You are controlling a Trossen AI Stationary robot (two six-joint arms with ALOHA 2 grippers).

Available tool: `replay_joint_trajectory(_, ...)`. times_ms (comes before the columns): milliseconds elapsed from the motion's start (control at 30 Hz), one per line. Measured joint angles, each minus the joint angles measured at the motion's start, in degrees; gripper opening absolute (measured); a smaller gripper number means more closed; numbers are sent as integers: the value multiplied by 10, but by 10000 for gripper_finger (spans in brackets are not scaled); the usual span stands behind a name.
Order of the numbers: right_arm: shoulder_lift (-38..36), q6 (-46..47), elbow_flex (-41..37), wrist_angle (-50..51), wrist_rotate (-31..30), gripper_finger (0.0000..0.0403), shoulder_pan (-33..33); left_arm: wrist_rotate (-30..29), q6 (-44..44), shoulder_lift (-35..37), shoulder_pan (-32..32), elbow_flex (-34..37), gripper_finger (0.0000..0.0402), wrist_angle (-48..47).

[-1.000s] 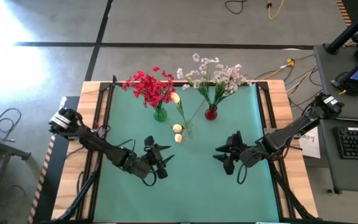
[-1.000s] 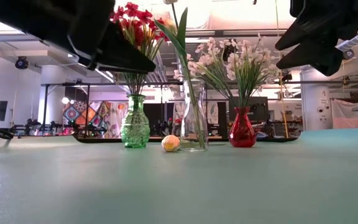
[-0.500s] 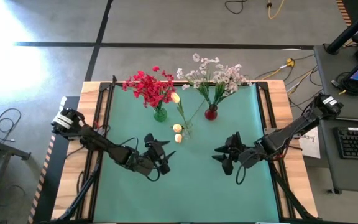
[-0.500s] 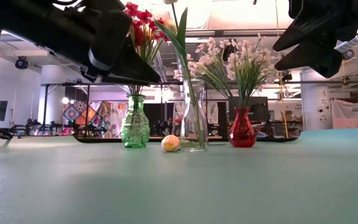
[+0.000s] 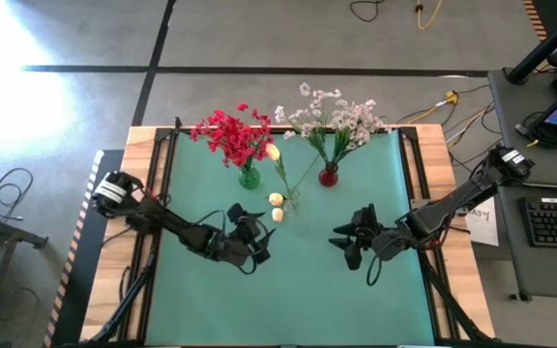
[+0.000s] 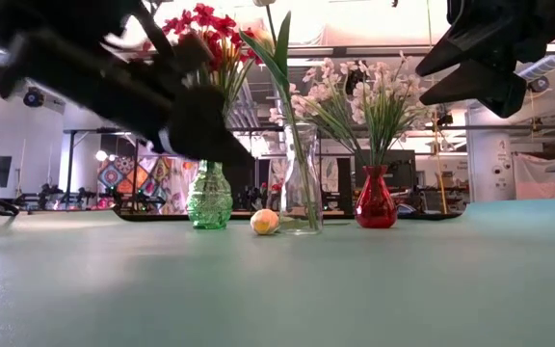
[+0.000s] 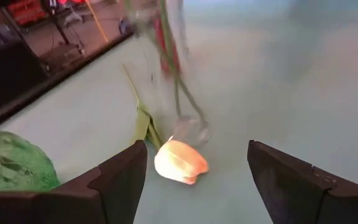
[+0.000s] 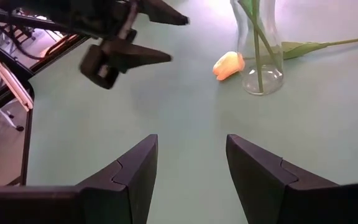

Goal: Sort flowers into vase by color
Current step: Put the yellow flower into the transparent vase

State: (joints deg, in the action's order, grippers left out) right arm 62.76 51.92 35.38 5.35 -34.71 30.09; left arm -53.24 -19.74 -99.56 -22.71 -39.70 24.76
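Observation:
A cream-yellow rosebud (image 7: 180,162) lies loose on the green mat, right beside the foot of a clear glass vase (image 8: 257,56) that holds another green stem. Its own stem (image 8: 328,43) trails away along the mat behind the vase. Red flowers stand in a green vase (image 5: 249,177), and white sprays stand in a red vase (image 5: 328,176). My left gripper (image 5: 249,232) is open, low over the mat, with its fingers on either side of the rosebud's line and short of it. My right gripper (image 5: 351,242) hangs open above the mat, right of centre.
The three vases (image 6: 302,193) stand in a row near the far edge, close together. The rosebud (image 6: 264,222) lies between the green vase and the clear one. The near half of the mat (image 5: 288,300) is bare. Table rails run along both sides.
My left gripper has sunk toward the mat and moved toward the far edge, closing in on the loose rosebud beside the clear vase. Its fingers now stand wider apart. The rosebud and the vases have not moved.

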Motion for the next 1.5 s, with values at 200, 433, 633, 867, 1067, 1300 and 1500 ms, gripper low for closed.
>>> replay_joint_trajectory(200, 0, 0, 0, 0, 0, 183, 0, 73, -2, -44, 41, 0, 265, 26)
replay_joint_trajectory(433, 0, -1, 0, 1, 0, 183, 0, 75, 40, -87, 61, 0, 265, 120)
replay_joint_trajectory(633, 0, -1, 0, 1, 0, 183, 0, 74, 37, -114, 78, 0, 265, 135)
replay_joint_trajectory(867, 0, -5, 0, 1, -1, 183, 0, 73, 41, -153, 85, 0, 265, 201)
replay_joint_trajectory(1067, 0, -5, 0, -1, -1, 183, 0, 73, 31, -163, 90, 0, 265, 206)
replay_joint_trajectory(1300, 0, -5, 0, -1, -3, 183, 0, 73, 20, -163, 99, 0, 265, 207)
replay_joint_trajectory(1500, 0, -5, 0, -1, -3, 183, 0, 73, 9, -163, 100, 0, 259, 200)
